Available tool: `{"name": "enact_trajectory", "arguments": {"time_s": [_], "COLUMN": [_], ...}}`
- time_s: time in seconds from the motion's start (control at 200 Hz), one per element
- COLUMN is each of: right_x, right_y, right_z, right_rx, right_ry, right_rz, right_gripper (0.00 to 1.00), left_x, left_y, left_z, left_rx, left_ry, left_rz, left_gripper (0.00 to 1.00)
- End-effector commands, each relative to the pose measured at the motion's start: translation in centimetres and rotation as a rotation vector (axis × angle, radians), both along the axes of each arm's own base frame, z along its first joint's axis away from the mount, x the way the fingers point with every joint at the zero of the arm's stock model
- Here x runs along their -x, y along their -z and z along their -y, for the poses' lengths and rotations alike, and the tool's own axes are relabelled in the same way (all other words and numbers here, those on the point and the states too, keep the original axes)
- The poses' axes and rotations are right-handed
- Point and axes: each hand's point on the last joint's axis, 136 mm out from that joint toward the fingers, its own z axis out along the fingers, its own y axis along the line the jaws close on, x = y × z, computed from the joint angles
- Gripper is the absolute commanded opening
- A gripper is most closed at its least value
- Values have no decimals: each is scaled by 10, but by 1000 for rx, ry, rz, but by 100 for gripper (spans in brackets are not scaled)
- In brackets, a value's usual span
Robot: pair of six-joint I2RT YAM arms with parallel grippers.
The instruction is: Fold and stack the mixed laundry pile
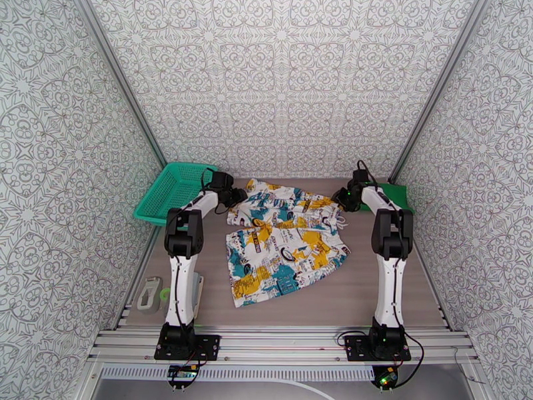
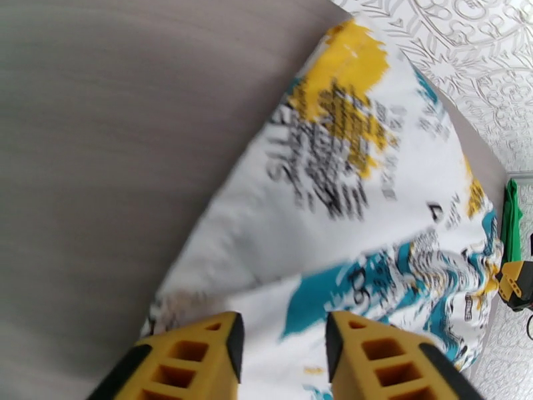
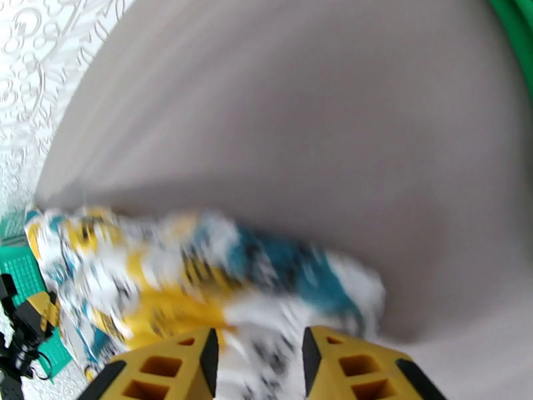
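Printed garment mid-table, a pincer at each far corner.

The one white printed garment (image 1: 286,255) lies at 12 o'clock, its far edge running 9-to-3. My left gripper (image 2: 283,328) stands released over the 9 end. The right gripper (image 3: 260,341) is at the 3 end, open and holding nothing. Beyond lie one green shirt (image 1: 394,195) at 1 and one basket (image 1: 170,188) at 11.

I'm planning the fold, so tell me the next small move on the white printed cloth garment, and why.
The white cloth garment with teal, yellow and black print lies spread on the table. The left gripper and right gripper sit at its far corners, jaws apart with cloth between them. So probably close both on those corners.
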Motion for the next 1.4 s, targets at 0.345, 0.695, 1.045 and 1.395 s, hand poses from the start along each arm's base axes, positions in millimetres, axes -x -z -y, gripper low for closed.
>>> {"name": "enact_trajectory", "arguments": {"time_s": [0.345, 0.695, 1.045, 1.395], "right_x": [171, 239, 227, 223], "right_y": [-28, -5, 14, 35], "right_z": [3, 9, -1, -3], "right_rx": [35, -110, -198, -205], "right_ry": [17, 52, 61, 67], "right_rz": [25, -51, -88, -116], "right_gripper": [54, 66, 54, 48], "left_x": [197, 393, 457, 454], "left_y": [-86, -26, 6, 27], "left_z": [21, -6, 18, 46], "left_rx": [-224, -227, -151, -135], "left_ry": [-15, -175, -140, -100], "left_rz": [92, -229, -351, -360], "left_gripper": [50, 64, 76, 68]}}
